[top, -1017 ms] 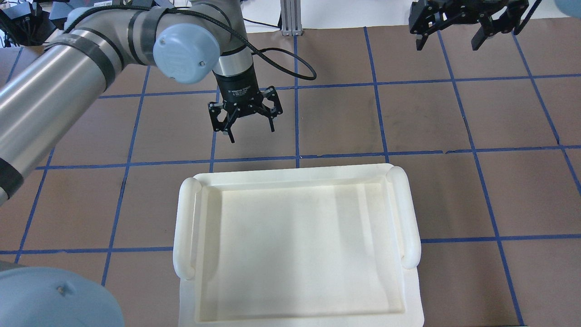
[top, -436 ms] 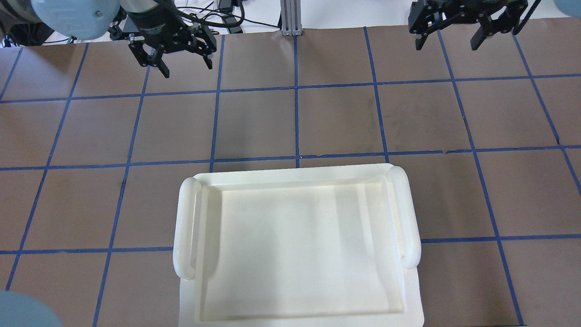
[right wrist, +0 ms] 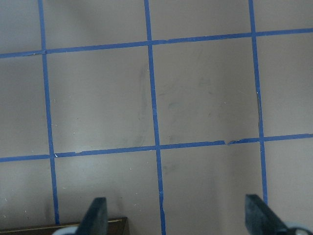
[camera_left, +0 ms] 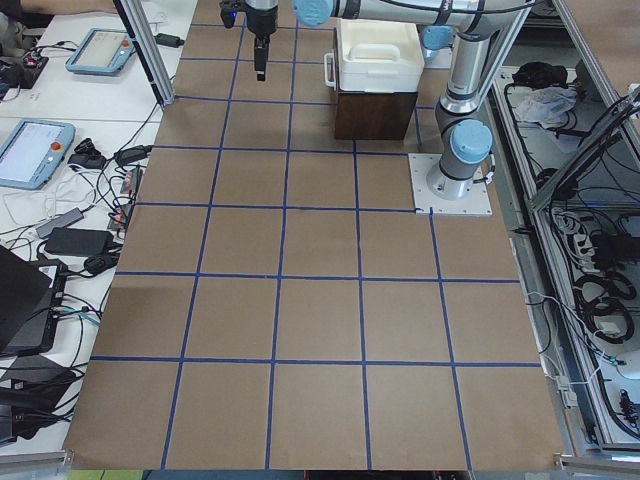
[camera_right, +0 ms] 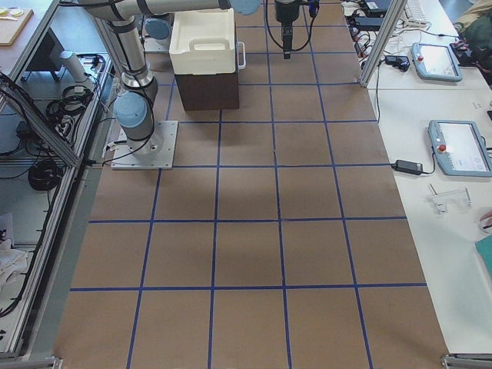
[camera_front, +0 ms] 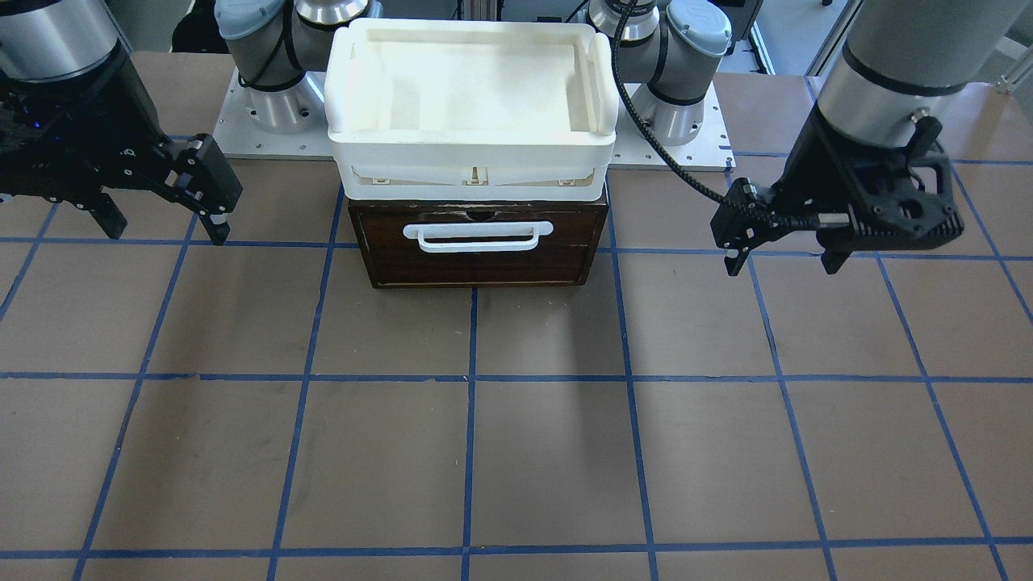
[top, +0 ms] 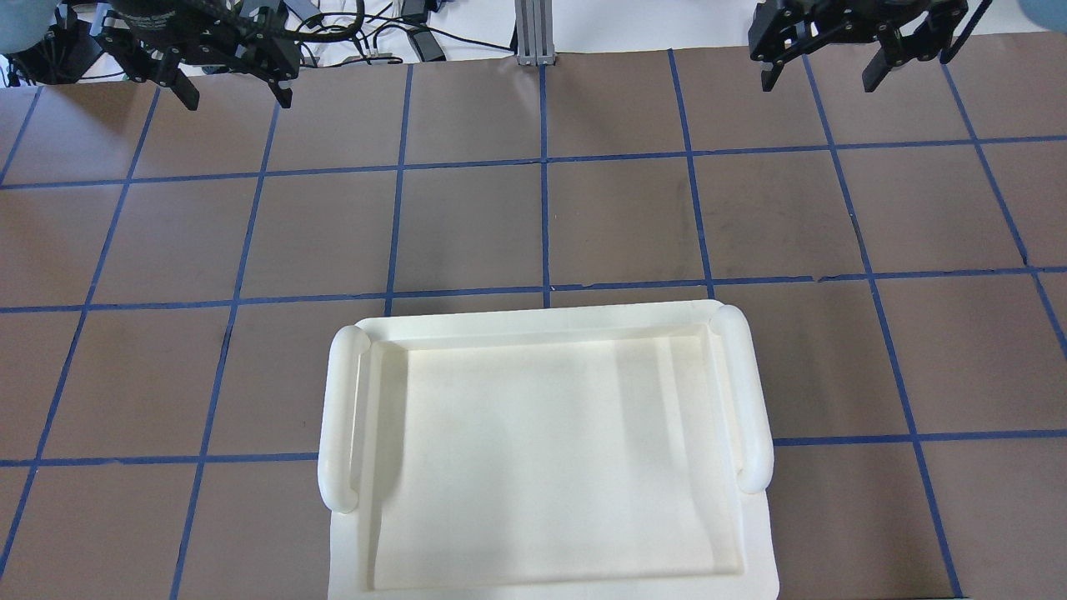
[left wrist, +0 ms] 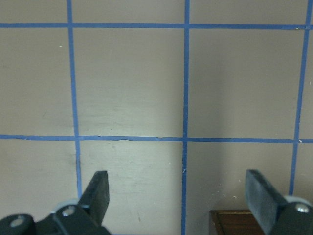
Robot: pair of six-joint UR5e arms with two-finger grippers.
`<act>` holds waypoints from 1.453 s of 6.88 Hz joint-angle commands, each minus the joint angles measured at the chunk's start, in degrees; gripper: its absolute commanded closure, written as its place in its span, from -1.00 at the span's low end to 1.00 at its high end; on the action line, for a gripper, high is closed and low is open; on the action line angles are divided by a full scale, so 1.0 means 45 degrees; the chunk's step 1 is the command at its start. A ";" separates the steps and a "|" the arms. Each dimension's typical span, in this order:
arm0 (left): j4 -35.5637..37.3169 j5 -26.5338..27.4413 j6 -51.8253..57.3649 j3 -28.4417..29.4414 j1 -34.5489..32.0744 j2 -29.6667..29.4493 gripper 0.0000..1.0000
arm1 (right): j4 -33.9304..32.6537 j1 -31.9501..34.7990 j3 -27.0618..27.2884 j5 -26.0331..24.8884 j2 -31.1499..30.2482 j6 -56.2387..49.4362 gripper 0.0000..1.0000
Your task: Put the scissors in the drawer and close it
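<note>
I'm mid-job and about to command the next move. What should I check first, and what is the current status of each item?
1. Scissors located: not ok; none show in any view.
2. Drawer open for loading: not ok; its front looks shut.
3. White bar handle unobstructed: ok.
4. Left gripper free: ok; jaws open, empty.
5. Right gripper free: ok; jaws open, empty.
6. Scissors already inside the shut drawer: cannot tell.
</note>
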 commanded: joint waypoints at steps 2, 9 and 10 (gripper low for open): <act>-0.0412 0.0044 0.0329 -0.0992 0.0189 0.0911 -1.00 | 0.0005 0.0019 0.0019 0.0011 0.0020 0.0000 -1.00; -0.0450 -0.0933 0.1054 -0.1248 0.0697 0.0990 -1.00 | 0.0025 0.0020 0.0059 0.0011 0.0020 0.0000 -1.00; -0.0489 -0.0933 0.1054 -0.1287 0.0678 0.0990 -1.00 | -0.0014 0.0019 0.0059 0.0030 0.0020 0.0000 -1.00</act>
